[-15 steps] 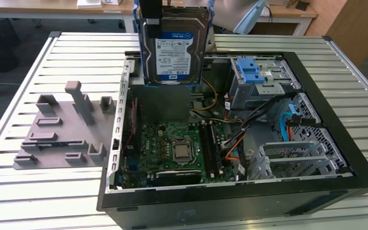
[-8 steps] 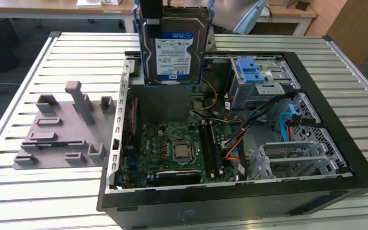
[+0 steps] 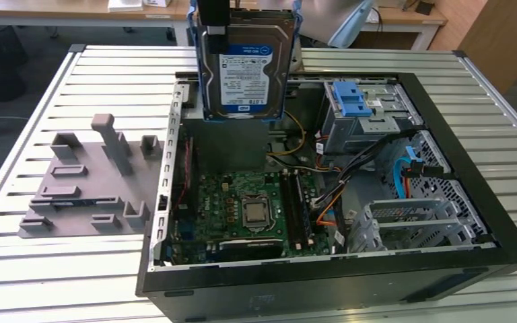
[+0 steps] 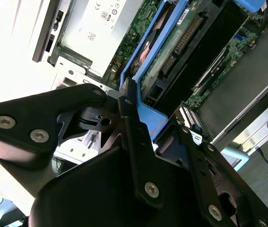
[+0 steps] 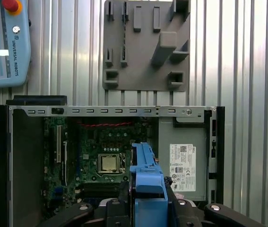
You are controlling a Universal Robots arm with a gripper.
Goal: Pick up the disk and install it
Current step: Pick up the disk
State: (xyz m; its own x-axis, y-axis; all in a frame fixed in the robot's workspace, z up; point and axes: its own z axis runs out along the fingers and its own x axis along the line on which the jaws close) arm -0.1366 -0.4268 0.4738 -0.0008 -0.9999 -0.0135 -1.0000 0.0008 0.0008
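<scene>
Silver slatted metal table is seen from above w/ an open black PC case laid on it, motherboard exposed. A grey fixture plate w/ pegs is set beside the case, at the exterior view's left. The disk is held upright in the air above the case's far edge. Its label is turned to the camera, blue rails are fitted round it, and nothing inside the case is touched by it. The gripper is clamped on the disk's two faces, as shown in both wrist views. Loose cables are strung across the interior near the drive cage. Risk, as judged: only the disk's top end is gripped, so the disk could be tilted or let slip. Cables could be snagged, or the board struck, if the disk is brought down off-line.
</scene>
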